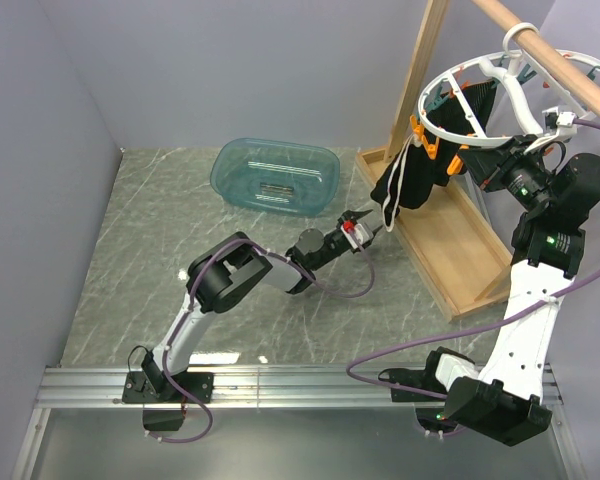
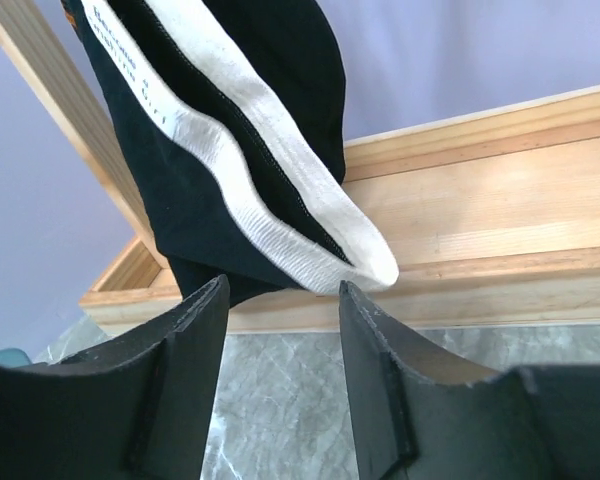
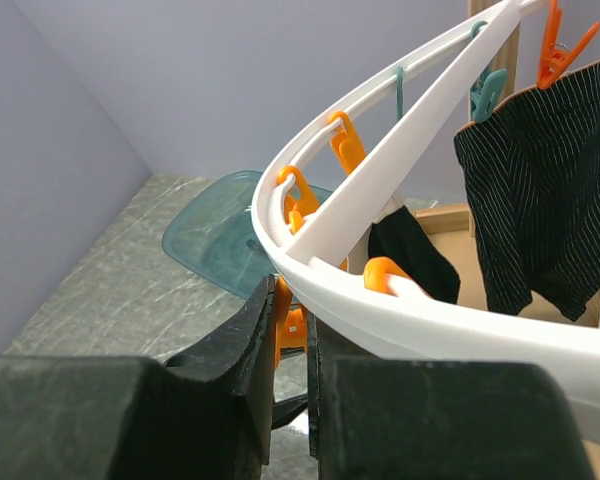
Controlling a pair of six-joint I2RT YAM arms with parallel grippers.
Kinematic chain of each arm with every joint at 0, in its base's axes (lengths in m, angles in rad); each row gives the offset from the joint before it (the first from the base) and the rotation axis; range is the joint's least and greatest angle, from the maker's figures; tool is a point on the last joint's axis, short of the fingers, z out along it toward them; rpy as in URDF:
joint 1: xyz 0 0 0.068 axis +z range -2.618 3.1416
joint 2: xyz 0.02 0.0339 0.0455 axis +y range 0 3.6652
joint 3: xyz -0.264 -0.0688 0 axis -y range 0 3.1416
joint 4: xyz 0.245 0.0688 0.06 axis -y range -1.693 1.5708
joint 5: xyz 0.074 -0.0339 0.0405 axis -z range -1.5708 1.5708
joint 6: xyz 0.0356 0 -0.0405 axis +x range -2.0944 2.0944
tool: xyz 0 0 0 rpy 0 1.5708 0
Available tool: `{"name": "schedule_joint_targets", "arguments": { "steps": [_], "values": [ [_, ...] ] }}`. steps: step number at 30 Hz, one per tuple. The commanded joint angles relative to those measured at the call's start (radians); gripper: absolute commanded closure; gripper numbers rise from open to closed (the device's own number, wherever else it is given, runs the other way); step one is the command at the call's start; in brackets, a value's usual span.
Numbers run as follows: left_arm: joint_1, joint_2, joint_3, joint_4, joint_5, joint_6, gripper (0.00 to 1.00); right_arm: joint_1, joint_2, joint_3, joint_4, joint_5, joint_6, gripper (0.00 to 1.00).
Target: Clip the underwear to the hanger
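Observation:
The underwear (image 1: pixel 400 188), black with a cream waistband, hangs by its top from an orange clip (image 1: pixel 418 130) on the white ring hanger (image 1: pixel 500 85). In the left wrist view its lower end (image 2: pixel 280 190) dangles just beyond my left gripper (image 2: pixel 280 300), which is open and empty. In the top view that gripper (image 1: pixel 368 222) sits just left of the garment's low tip. My right gripper (image 3: pixel 292 300) is shut on another orange clip (image 3: pixel 300 330) under the hanger's rim (image 3: pixel 410 320). From above it (image 1: pixel 472 170) sits at the ring's near side.
A black pinstriped garment (image 3: pixel 540 200) hangs from clips on the far side of the ring. The hanger hooks over a wooden pole (image 1: pixel 555 50) whose frame stands in a wooden base tray (image 1: pixel 450 255). A teal basin (image 1: pixel 275 175) rests at the back of the marble table.

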Motion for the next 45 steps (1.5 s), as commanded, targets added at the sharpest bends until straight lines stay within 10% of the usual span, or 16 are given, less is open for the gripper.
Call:
{"name": "schedule_joint_targets", "arguments": {
  "steps": [1,27,45],
  "values": [
    [-0.011,-0.019,-0.013,0.245,-0.025,-0.038,0.46,-0.001,-0.014,0.018,0.018,-0.057,0.011,1.00],
    [0.009,0.227,0.297,0.247,-0.060,0.120,0.40,-0.009,0.006,0.021,0.020,-0.075,0.022,1.00],
    [0.010,-0.041,0.093,0.241,0.071,0.030,0.92,-0.009,0.000,-0.002,0.027,-0.063,0.006,1.00]
  ]
}}
